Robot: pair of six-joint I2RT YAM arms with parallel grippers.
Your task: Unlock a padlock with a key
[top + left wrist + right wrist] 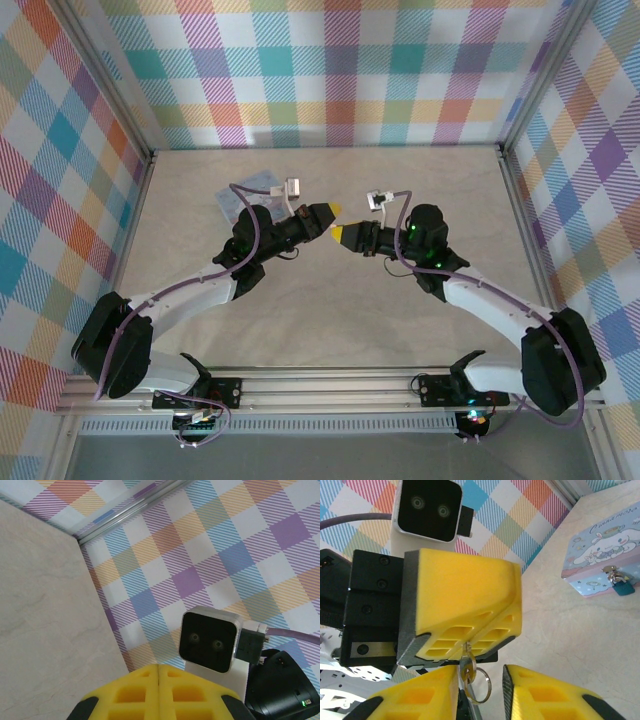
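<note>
1. Plaid-papered walls (330, 70) box in a pale marbled tabletop (330, 330), and both arms meet above its middle.
2. The left gripper (470, 641) is clenched on a small key (466, 664), which hangs out from between its yellow pads with a key ring (481, 686) below it.
3. The right gripper (480, 700) has its jaws apart, one on each side of the key and ring, pinching nothing.
4. The padlock (623, 587) hangs at the clasp of a pale blue cartoon tin (600, 545) lying on the table, well apart from both grippers.
5. This looks like a hand-over. The right jaws should close squarely on the key's head, not on the loose ring. The left should let go only once that grip is firm.
6. The key's blade is buried between the left pads, so its direction cannot be told. The padlock's keyhole is too small to make out, and from overhead the left arm covers much of the tin.
</note>
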